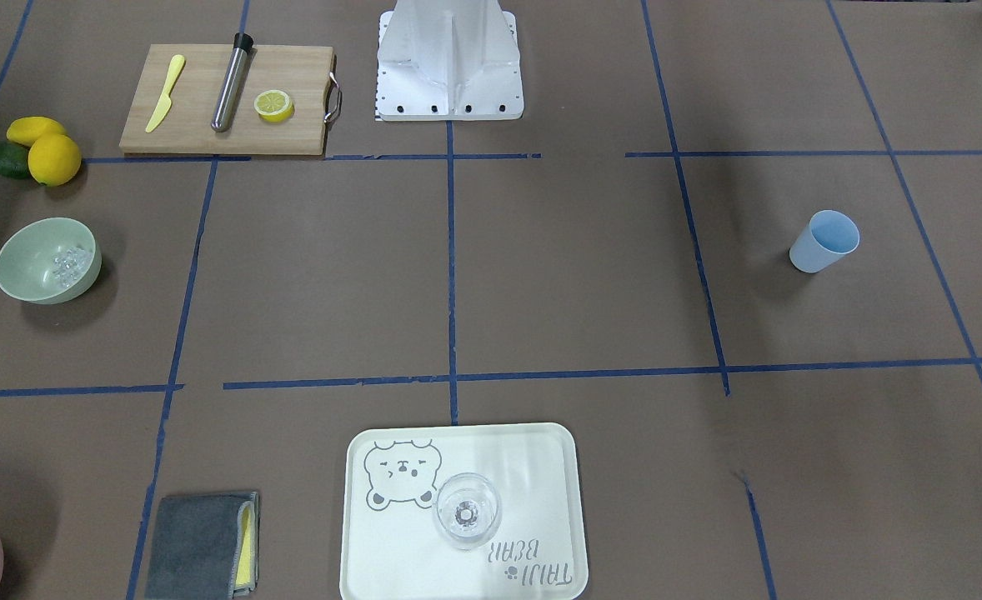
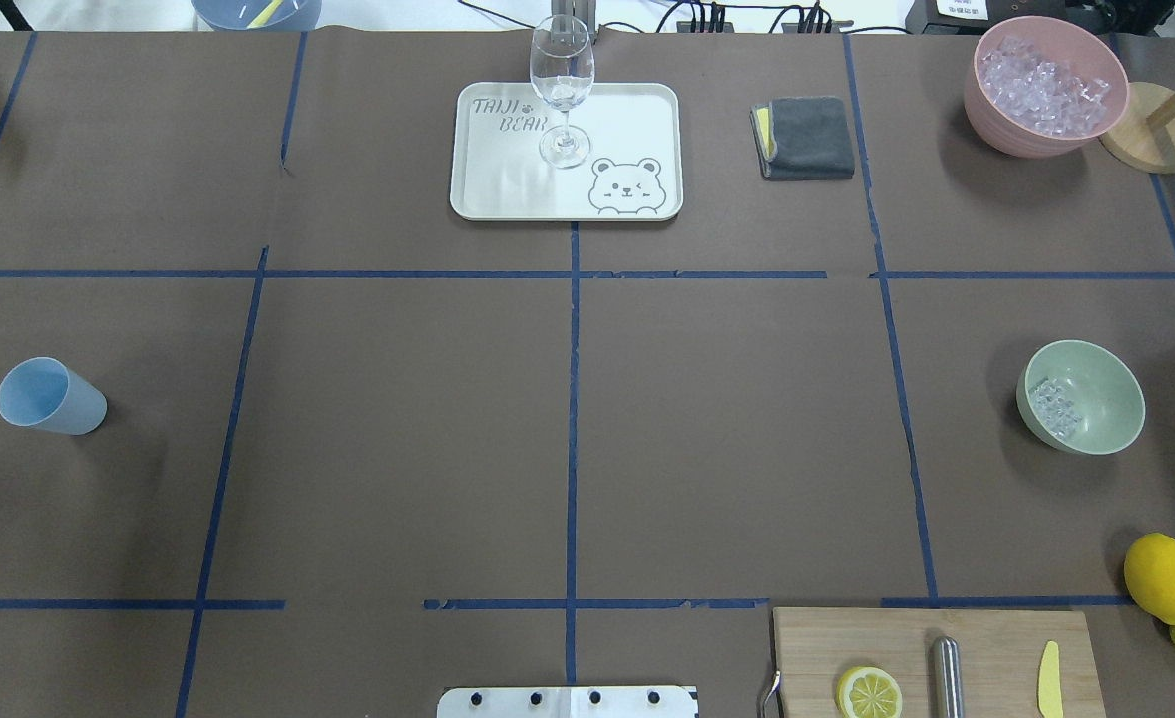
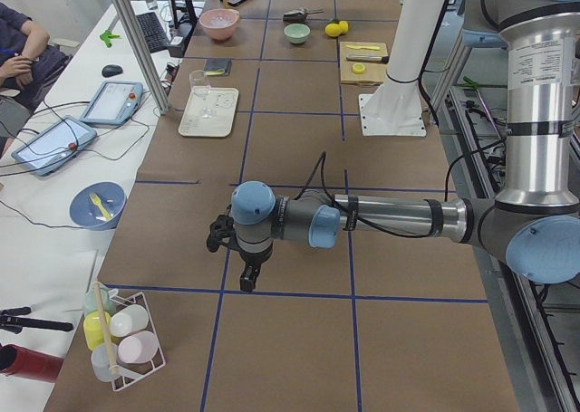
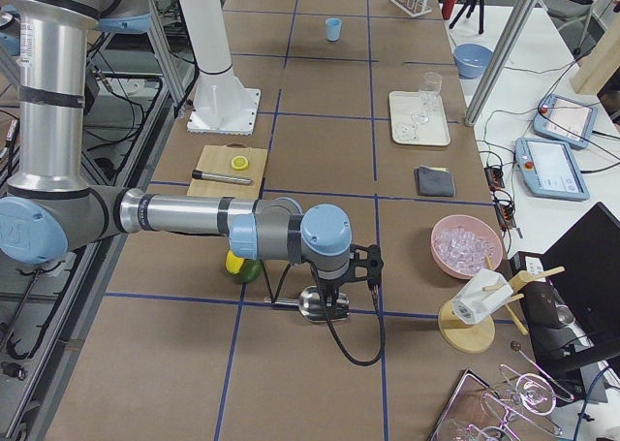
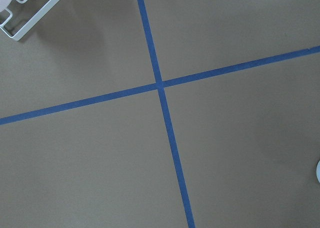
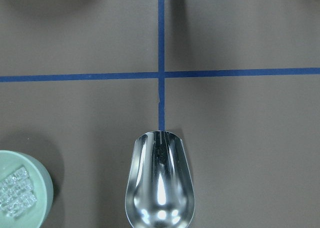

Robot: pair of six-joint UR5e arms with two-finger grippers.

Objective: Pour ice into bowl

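The sage-green bowl point(image 2: 1096, 424) stands at the table's right side, upright, with a small cluster of clear ice point(image 2: 1054, 407) inside. Both also show in the front view, the bowl point(image 1: 28, 279) and the ice point(image 1: 70, 265), and at the right wrist view's lower left, the bowl point(image 6: 42, 188) and the ice point(image 6: 15, 190). The light blue cup point(image 2: 49, 397) stands empty at the far left. My left gripper point(image 3: 246, 283) hangs over bare table. My right gripper point(image 4: 334, 300) hangs over a metal scoop point(image 6: 160, 183) beside the bowl. Both grippers are open.
A pink tub of ice point(image 2: 1044, 85) and a wooden stand point(image 2: 1151, 140) are at the back right. A wine glass point(image 2: 562, 90) stands on a cream tray point(image 2: 637, 120) beside a grey cloth point(image 2: 805, 138). A cutting board point(image 2: 986, 638) and lemons point(image 2: 1163, 576) lie at the front right.
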